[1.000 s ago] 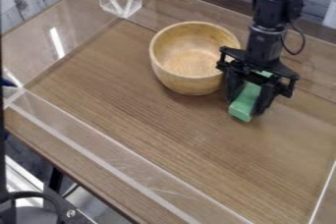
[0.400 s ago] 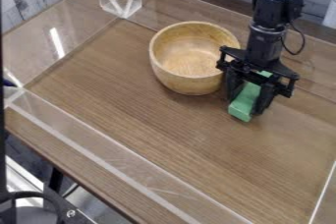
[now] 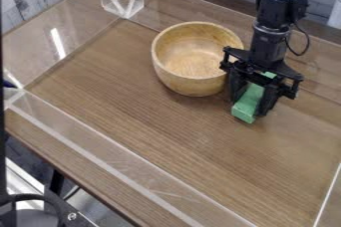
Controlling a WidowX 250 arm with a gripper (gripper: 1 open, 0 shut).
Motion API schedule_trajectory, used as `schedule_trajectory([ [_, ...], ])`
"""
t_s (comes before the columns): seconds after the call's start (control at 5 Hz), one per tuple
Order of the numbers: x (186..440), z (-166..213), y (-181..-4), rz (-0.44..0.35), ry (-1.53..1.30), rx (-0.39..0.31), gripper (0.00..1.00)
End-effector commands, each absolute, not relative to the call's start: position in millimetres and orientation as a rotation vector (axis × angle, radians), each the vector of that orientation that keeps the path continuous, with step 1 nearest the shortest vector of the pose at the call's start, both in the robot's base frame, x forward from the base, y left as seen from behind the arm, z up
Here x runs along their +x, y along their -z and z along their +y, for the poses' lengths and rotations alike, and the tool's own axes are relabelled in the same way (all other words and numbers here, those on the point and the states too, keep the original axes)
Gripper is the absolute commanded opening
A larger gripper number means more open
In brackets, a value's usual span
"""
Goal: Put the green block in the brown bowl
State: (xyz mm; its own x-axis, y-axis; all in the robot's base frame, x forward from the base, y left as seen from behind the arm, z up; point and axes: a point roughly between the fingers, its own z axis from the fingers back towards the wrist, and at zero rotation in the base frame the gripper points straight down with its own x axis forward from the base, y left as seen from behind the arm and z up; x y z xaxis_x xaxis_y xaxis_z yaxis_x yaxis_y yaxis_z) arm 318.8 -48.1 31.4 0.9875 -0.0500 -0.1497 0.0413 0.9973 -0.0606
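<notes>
Block (image 3: 245, 108) just right of the bowl (image 3: 190, 60).

A black robot arm (image 3: 274, 22) reaches from the top edge of the frame, right of centre, its dark surface broken by small pale glints. A thin black cable (image 3: 306, 40) loops off its right side. Lower down, the arm broadens into a black gripper (image 3: 256, 94) of angular, many-edged parts, with dark fingers reaching toward the right middle of the frame. Small pale spots dot the gripper's black body; finer markings are too small to read.
</notes>
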Motion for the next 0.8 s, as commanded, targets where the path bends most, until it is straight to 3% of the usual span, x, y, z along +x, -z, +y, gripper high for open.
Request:
schedule_trajectory([
  [0.0, 327.6, -41.8, -53.2, 0.083, 0.053, -0.067, 0.0],
  [0.4, 325.0, -35.4, -72.5, 0.047, 0.06, -0.072, 0.0],
  [0.6, 322.2, -29.9, -92.1, 0.009, 0.057, -0.073, 0.0],
])
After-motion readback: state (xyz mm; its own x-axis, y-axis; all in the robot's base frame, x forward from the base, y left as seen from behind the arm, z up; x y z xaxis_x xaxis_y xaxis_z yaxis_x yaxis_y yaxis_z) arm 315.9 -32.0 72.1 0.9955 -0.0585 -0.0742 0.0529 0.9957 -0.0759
